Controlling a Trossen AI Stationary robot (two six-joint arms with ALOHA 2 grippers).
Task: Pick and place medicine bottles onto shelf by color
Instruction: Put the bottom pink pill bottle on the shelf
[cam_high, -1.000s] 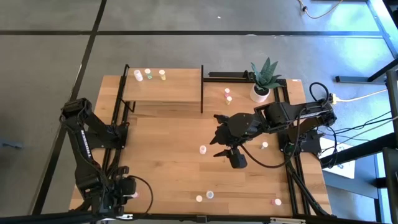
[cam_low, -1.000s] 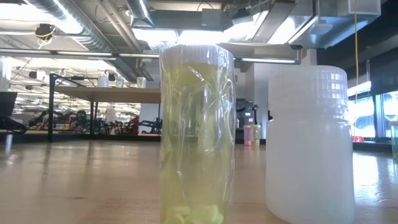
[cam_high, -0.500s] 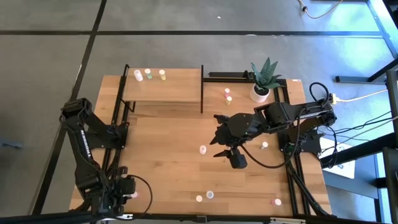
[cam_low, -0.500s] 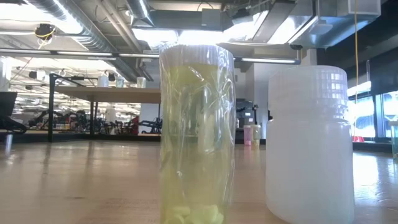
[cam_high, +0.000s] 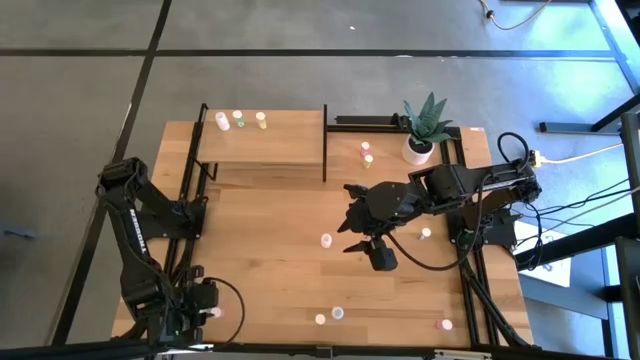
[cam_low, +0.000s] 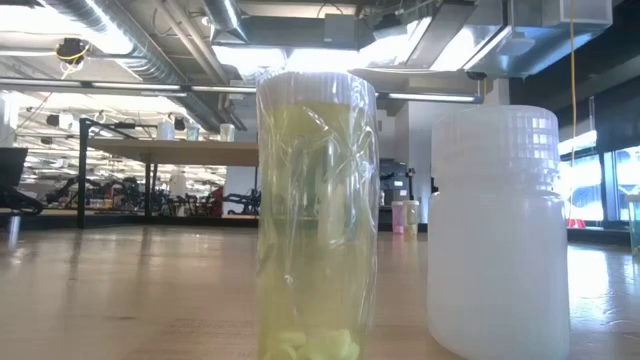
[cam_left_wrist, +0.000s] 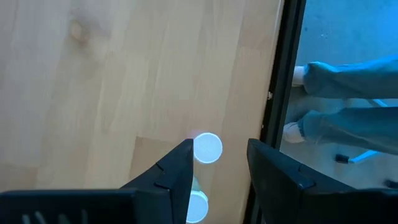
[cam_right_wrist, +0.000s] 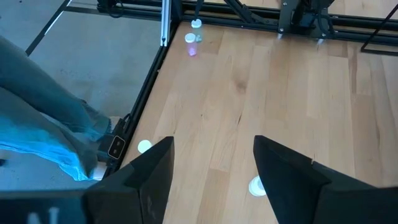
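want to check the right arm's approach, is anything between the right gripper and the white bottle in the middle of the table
Nothing visible blocks it. The right gripper hangs open over bare wood, and the white bottle stands alone just beside it on the table. In the right wrist view the bottle shows between the fingers.

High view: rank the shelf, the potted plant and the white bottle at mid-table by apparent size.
1. Shelf, clearly largest.
2. Potted plant.
3. White bottle, a small dot, smallest.
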